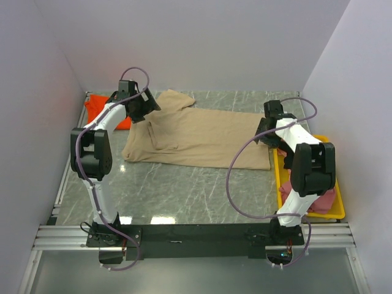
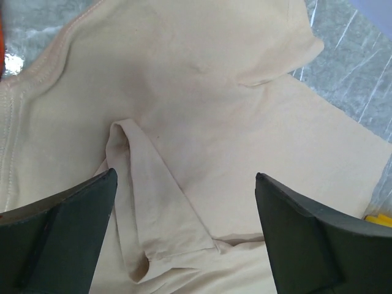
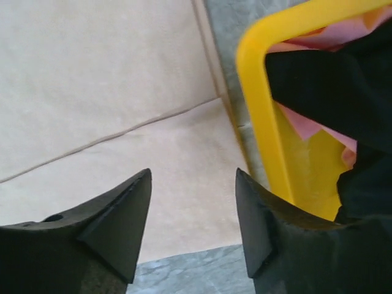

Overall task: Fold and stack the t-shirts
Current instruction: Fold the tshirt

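Observation:
A large tan-beige t-shirt lies spread on the grey marble table. It fills the left wrist view, a sleeve folded over it. My left gripper is open above its collar end. My right gripper is open above its hem corner; the shirt's hem shows there. An orange-red t-shirt lies at the far left behind the left arm. Pink and dark shirts lie in the tray.
A yellow plastic tray stands at the right edge, its rim beside my right gripper. White walls close in the table on three sides. The black rail with both arm bases runs along the near edge.

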Robot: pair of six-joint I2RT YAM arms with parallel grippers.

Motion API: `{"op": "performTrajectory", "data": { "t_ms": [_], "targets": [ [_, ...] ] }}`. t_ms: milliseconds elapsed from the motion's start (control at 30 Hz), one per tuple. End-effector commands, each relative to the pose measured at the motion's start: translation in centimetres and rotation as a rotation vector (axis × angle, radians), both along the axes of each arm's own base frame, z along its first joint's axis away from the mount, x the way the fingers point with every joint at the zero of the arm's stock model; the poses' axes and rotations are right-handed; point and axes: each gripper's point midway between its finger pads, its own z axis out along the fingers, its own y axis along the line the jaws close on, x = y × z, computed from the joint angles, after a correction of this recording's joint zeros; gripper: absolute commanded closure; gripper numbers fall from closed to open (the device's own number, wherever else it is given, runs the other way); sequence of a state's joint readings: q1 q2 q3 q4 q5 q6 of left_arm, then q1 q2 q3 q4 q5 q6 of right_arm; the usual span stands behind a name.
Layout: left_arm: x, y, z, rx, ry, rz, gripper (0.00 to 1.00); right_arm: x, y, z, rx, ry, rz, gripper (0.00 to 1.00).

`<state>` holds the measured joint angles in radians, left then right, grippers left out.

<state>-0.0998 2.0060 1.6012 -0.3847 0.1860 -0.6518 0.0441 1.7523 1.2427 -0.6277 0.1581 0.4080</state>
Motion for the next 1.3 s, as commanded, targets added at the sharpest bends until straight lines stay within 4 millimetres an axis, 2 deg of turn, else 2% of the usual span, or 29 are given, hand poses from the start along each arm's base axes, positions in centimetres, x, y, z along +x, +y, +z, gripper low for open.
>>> {"op": "performTrajectory", "data": {
  "t_ms": [0,67,100,133,167,200,233,300,333,433,600,667,700,800,833,933,1033,1100,1200,1267],
  "targets": [
    [-0.7,0.4,3.6,0.036,-0.059,-0.016,0.01,2.0,1.3,4.6,-0.007,-0.141,0.072,0.34],
    [-2.7,0.9,4.7,0.041,-0.073,0.009,0.01,1.6,2.9,5.6,-0.012,-0.161,0.123,0.33],
    [-3.8,1.2,6.5,0.043,-0.112,0.019,0.01,1.3,3.5,5.7,-0.011,-0.165,0.136,0.33],
    [-5.5,1.4,4.9,0.039,-0.072,0.03,0.01,0.6,4.6,5.3,-0.011,-0.151,0.164,0.33],
    [-6.2,1.3,5.0,0.025,-0.084,0.029,0.01,0.2,5.3,5.6,0.002,-0.164,0.171,0.32],
    [-8.2,1.1,4.1,0.012,-0.066,0.023,0.01,0.0,6.1,5.4,0.017,-0.167,0.185,0.32],
    [-9.1,0.6,3.6,-0.015,-0.054,0.009,0.01,-0.3,6.8,5.2,0.037,-0.17,0.196,0.32],
    [-10.1,-0.1,2.7,-0.072,-0.047,0.018,0.01,-1.5,8.8,3.8,0.114,-0.147,0.233,0.32],
    [-11.3,-0.4,0.6,-0.088,-0.004,0.018,0.01,-1.8,9.3,3.0,0.136,-0.143,0.235,0.31],
    [-12.3,-0.8,-2.7,-0.125,0.076,0.028,0.01,-2.2,10.9,1.1,0.199,-0.116,0.255,0.27],
    [-13.6,1.9,-7.1,-0.091,0.201,0.151,0.01,-3.2,10.8,-2.2,0.198,-0.033,0.23,0.26],
    [-14.4,3.0,-7.9,-0.088,0.225,0.207,0.01,-4.5,10.4,-3.3,0.188,0.005,0.216,0.26],
    [-15.2,4.1,-8.7,-0.064,0.242,0.251,0.01,-5.0,10.4,-3.6,0.194,0.014,0.216,0.26],
    [-17.4,5.4,-9.6,-0.053,0.291,0.307,0.01,-7.3,10.6,-4.9,0.231,0.06,0.217,0.27],
    [-19.0,5.9,-10.6,-0.044,0.335,0.331,0.01,-8.4,10.5,-5.7,0.24,0.083,0.217,0.26],
    [-22.6,7.0,-11.1,-0.002,0.398,0.398,0.01,-10.8,10.6,-6.1,0.259,0.118,0.222,0.26],
    [-25.3,8.2,-10.7,0.038,0.428,0.489,0.01,-13.6,10.9,-6.5,0.275,0.161,0.233,0.26],
    [-27.6,9.0,-10.5,0.072,0.467,0.545,0.01,-14.7,11.2,-5.9,0.288,0.15,0.245,0.26],
    [-29.4,9.7,-9.6,0.091,0.472,0.606,0.01,-16.6,11.9,-5.4,0.309,0.16,0.262,0.26],
    [-29.2,9.3,-8.6,0.064,0.436,0.594,0.01,-16.8,12.4,-4.5,0.322,0.129,0.284,0.26]
  ]
}}
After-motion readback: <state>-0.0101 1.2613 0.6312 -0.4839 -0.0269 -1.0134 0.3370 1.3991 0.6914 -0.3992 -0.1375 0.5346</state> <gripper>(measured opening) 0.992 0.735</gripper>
